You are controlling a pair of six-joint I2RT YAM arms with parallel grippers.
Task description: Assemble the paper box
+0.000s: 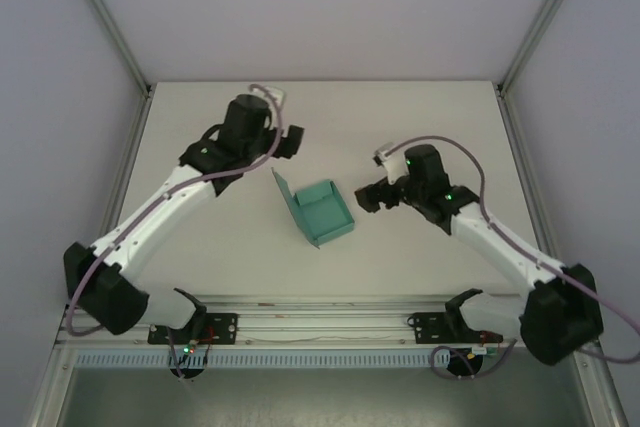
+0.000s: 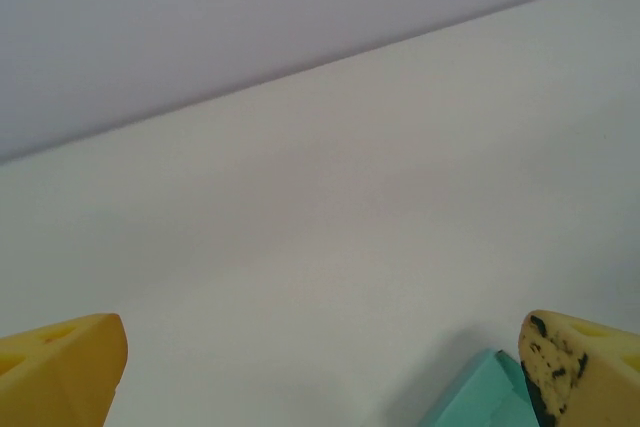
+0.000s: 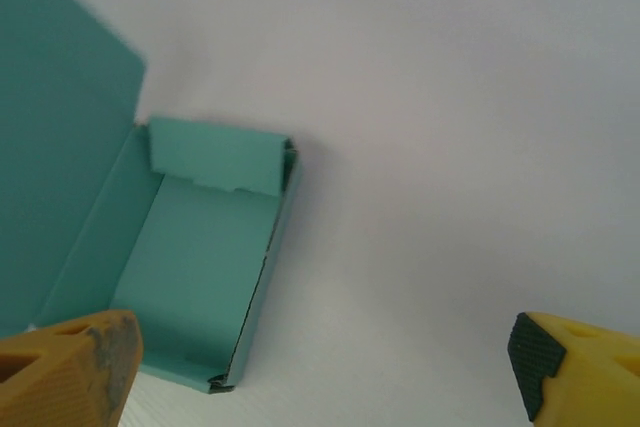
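Left of right end effector, open paper box

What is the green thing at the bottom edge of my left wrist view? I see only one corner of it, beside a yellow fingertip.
Observer: It is the paper box, made of teal card. It lies on the table between the two arms.
Operator: Is it closed already?
Observer: No. The lid flap is open and raised along one long side. The tray part is folded up with low walls.
Operator: Where is the other arm?
Observer: The right gripper is just beside the box, with jaws wide apart and nothing between them.
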